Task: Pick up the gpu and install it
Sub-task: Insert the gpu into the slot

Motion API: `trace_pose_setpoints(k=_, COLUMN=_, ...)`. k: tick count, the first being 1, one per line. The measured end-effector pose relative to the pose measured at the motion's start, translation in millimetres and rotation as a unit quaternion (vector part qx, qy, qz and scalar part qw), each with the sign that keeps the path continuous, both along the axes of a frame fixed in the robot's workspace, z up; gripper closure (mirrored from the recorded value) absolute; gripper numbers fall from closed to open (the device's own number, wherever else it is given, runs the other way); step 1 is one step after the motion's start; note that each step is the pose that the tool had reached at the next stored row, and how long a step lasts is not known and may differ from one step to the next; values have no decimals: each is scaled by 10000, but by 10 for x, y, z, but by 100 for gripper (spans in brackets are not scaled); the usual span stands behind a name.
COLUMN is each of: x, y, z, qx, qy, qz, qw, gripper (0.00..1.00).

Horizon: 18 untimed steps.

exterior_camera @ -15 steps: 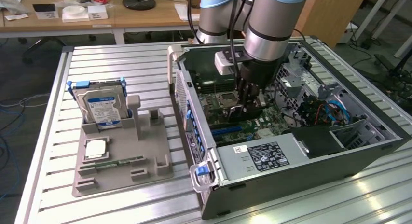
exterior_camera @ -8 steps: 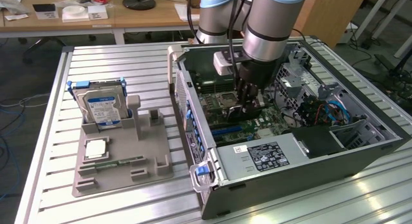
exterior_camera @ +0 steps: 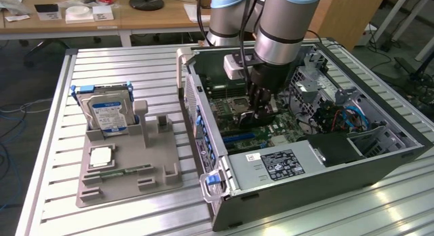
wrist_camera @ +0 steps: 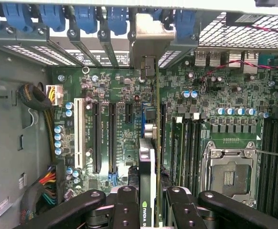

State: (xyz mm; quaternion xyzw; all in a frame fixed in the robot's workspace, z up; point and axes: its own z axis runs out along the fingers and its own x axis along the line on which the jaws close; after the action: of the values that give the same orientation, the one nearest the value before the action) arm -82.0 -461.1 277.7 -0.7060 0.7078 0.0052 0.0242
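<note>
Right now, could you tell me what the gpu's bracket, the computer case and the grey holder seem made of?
The gpu bracket: pale bare metal, probably steel, dull sheen, folded tab.
The computer case: thin sheet metal, dark grey outside, perforated and bent.
The grey holder: likely matte plastic, moulded or printed, no shine.

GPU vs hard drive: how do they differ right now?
The gpu is gripped by the pincer inside the case, edge-down at the expansion slots; the hard drive stands free in the gray holder outside. The gpu is a thin card; the hard drive is a thicker silver block with a blue-white label. Both stand on edge.
</note>
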Motion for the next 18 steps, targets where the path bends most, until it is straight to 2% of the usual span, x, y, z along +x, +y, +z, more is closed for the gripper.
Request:
trace_pose_setpoints(k=8, x=-10, y=0, z=-43, qx=-2, qy=0, qz=0, qw=10000, gripper=73)
trace_pose_setpoints(k=18, x=-11, y=-12, z=-45, qx=-2, qy=0, qz=-1, qw=10000, gripper=73)
